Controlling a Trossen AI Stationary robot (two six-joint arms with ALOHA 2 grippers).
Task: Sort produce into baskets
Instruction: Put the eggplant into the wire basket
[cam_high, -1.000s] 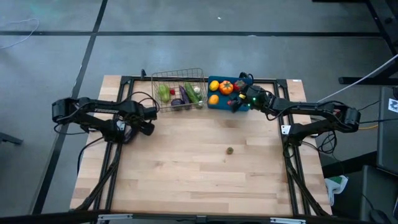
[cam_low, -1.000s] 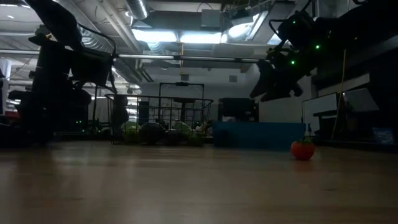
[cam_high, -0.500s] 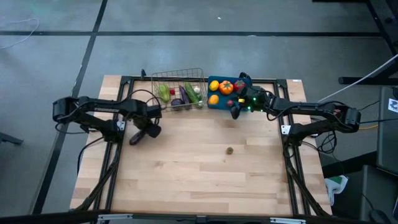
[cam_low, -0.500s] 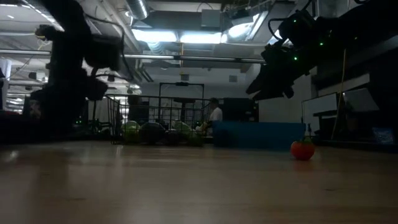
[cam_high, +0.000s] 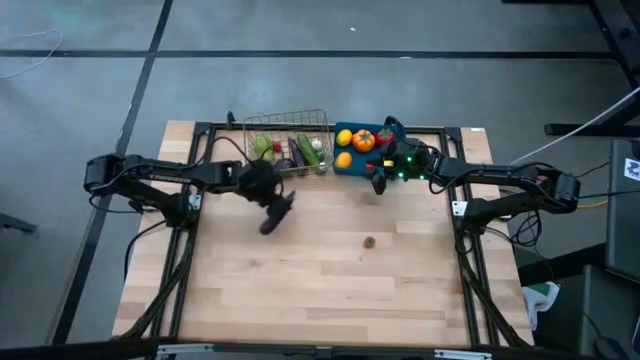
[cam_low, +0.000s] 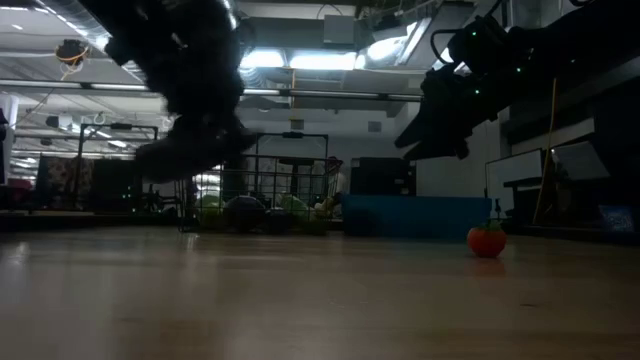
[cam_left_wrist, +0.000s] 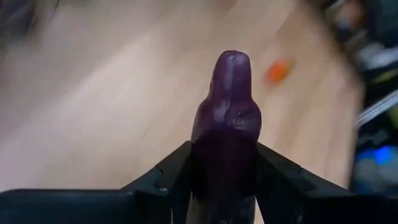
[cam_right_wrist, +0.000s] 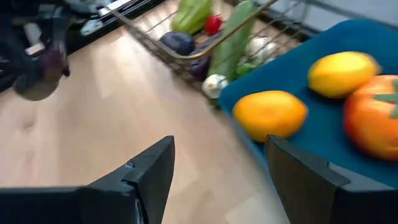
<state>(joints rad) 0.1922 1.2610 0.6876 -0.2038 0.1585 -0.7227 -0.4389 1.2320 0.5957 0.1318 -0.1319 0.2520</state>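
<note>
Eggplant (cam_left_wrist: 225, 127), purple and slender, sits clamped between the left gripper's (cam_high: 272, 218) fingers (cam_left_wrist: 166, 180) above the bare wooden table (cam_high: 330, 290), just in front of the wire-mesh basket (cam_high: 289, 121). A small red tomato (cam_low: 486, 240) lies alone on the boards farther right. Behind, the right gripper (cam_right_wrist: 219, 177) hangs with its jaws spread and empty at the near edge of the blue bin (cam_right_wrist: 367, 163), which holds an orange (cam_right_wrist: 269, 114), a lemon (cam_right_wrist: 341, 72) and a tomato. The mesh basket holds a cucumber (cam_right_wrist: 232, 36) and garlic (cam_right_wrist: 214, 84).
</note>
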